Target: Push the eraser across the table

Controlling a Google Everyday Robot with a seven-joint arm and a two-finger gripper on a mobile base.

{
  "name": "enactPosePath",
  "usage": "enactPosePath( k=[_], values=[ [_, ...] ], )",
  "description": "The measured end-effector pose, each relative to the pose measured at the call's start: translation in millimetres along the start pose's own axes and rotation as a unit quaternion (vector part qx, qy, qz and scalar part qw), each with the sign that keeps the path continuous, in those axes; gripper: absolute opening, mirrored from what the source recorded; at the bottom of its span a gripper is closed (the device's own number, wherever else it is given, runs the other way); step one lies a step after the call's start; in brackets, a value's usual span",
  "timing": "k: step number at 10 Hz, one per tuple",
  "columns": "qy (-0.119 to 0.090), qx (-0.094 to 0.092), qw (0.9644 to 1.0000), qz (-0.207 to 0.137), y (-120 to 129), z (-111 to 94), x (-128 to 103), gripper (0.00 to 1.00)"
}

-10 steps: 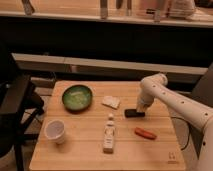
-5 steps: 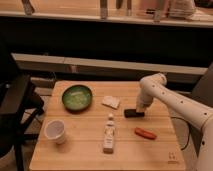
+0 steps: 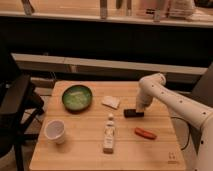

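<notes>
The eraser [image 3: 133, 113], a small flat black block, lies on the light wooden table [image 3: 85, 150] right of centre. My gripper [image 3: 140, 107] hangs from the white arm that comes in from the right. It is shut and its tip sits at the eraser's right end, touching or nearly touching it. An orange-red oblong item [image 3: 145, 133] lies nearer the front, just below the eraser. A white wedge-shaped piece [image 3: 111, 102] rests to the eraser's left.
A green bowl [image 3: 77, 97] stands at the back left. A white cup [image 3: 55, 131] stands at the front left, and a small white bottle [image 3: 109, 134] lies mid-table. A dark chair [image 3: 15, 107] stands left of the table.
The eraser and my gripper have stayed where they were. Everything else has stayed put.
</notes>
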Motion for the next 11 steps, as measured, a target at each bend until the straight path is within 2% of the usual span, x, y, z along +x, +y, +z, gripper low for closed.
enactPosePath(
  k=[8,11],
  values=[
    [0.001,-0.006,1.0,-0.004,-1.5,5.0,-5.5,0.0],
    [0.001,-0.006,1.0,-0.004,-0.6,1.2,-6.3,0.0]
  ],
)
